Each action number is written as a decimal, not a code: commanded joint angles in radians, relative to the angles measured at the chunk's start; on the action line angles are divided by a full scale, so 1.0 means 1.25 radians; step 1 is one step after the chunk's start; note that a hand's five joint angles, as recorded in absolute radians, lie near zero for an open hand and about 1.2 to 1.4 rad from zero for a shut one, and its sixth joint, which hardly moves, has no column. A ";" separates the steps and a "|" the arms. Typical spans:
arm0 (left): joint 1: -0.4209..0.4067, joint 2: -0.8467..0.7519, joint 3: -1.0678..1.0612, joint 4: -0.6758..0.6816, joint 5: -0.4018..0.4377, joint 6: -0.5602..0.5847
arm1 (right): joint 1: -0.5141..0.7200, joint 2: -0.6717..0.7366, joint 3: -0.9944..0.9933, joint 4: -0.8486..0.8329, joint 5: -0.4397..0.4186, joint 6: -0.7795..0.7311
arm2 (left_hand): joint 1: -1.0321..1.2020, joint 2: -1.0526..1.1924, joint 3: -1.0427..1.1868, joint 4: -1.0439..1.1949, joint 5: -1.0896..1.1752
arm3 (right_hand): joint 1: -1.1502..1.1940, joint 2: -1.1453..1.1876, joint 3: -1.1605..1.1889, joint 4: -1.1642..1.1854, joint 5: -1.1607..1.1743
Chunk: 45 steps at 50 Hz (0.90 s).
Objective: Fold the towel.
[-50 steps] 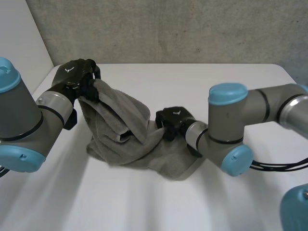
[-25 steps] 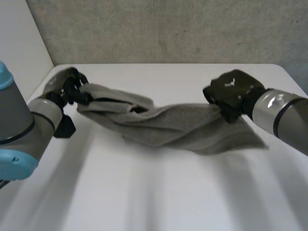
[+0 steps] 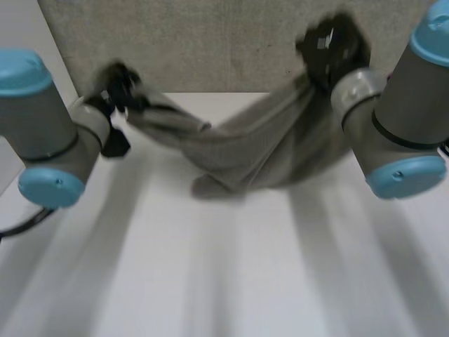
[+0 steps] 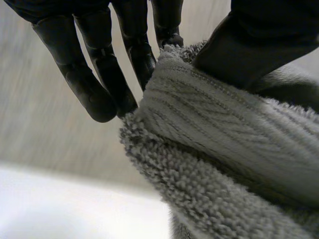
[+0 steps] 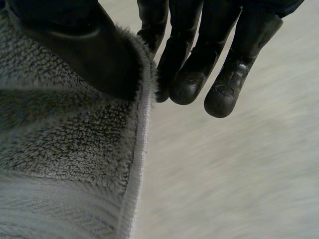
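My left hand (image 3: 116, 81) pinches one end of the grey towel (image 3: 259, 151), and my right hand (image 3: 333, 45) clamps the hemmed edge at the other end, thumb against fingers. The towel sags between them over the white table (image 3: 245, 281), with open tabletop nearer me.

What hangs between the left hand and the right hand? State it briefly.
The grey towel spans from the left hand to the right hand, sagging in the middle, in the head view. Each hand pinches one end.
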 commanded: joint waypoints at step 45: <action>-0.009 0.232 -0.386 0.130 0.152 0.390 | 0.026 -0.013 0.337 0.097 -0.052 -0.028 | -0.900 -0.930 -0.966 -0.944 -1.056 | 0.046 0.059 0.047 0.044 0.043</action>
